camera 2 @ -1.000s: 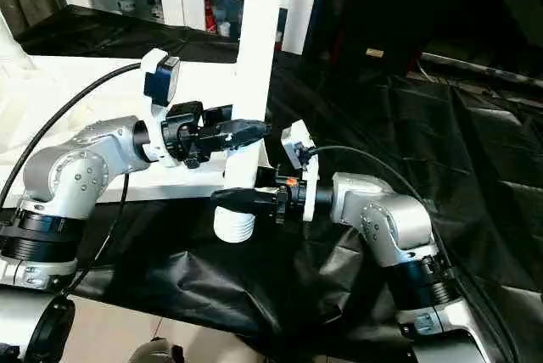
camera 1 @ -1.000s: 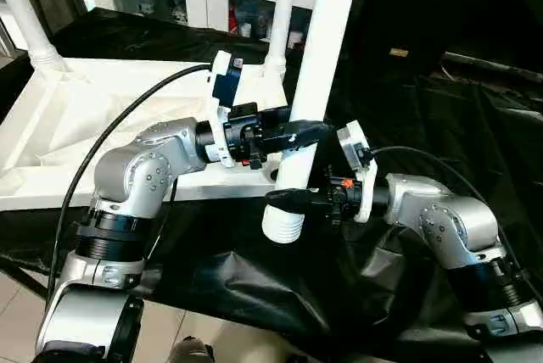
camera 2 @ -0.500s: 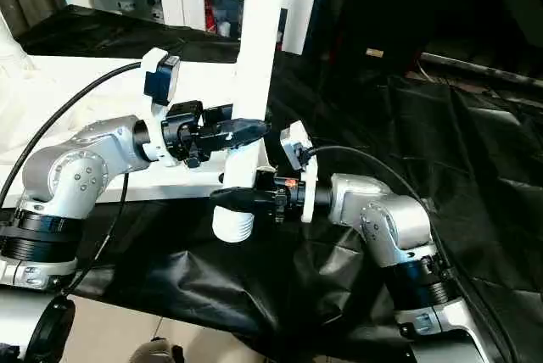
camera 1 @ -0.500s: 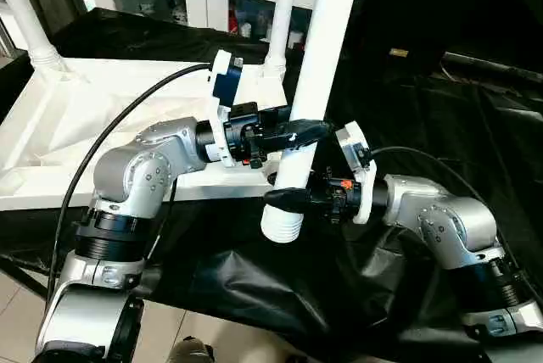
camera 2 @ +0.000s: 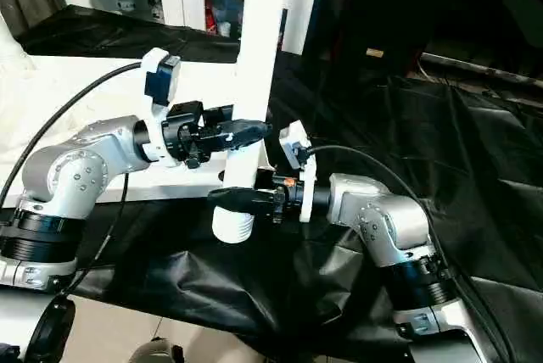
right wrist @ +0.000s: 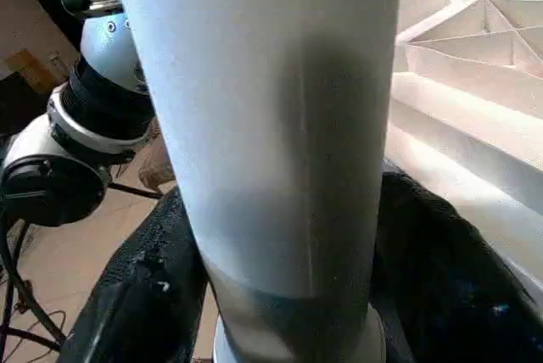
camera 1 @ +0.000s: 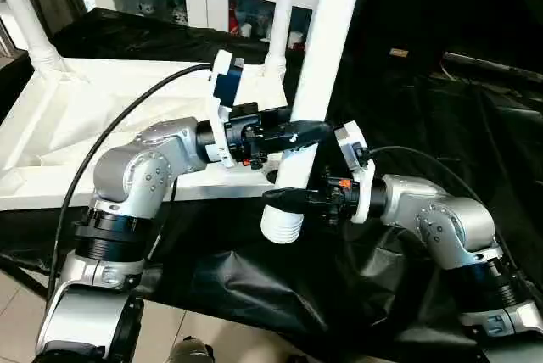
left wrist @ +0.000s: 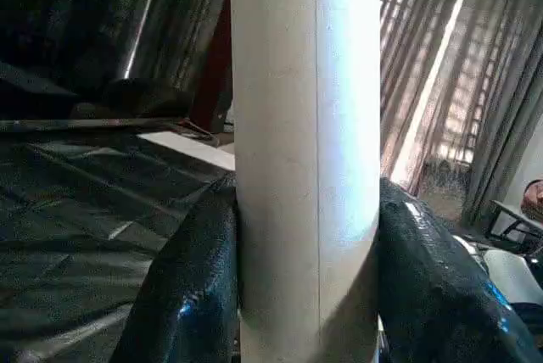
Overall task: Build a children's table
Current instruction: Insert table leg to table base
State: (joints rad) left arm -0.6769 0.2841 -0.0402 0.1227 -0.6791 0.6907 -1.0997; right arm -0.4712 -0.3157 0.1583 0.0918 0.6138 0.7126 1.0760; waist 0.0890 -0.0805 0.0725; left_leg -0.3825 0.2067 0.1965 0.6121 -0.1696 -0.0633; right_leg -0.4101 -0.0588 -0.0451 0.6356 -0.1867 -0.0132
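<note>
The black-draped desk (camera 1: 441, 125) is carrying my white tabletop (camera 1: 76, 117), lying underside up at far left, with two legs (camera 1: 284, 7) standing in its far corner sockets. I am holding a third leg (camera 1: 318, 83) near-upright, just off the tabletop's near right corner. My left end effector (camera 1: 299, 132) is gripping it; my right end effector (camera 1: 287, 198) is gripping it lower, above the ribbed end.

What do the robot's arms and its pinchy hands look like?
Both arms are shiny silver metal with round, bolted joints and black rings. The left gripper and right gripper each have two glossy black fingers, in front of a white plate. The left has a blue block on top. Black cables loop from each wrist.
</note>
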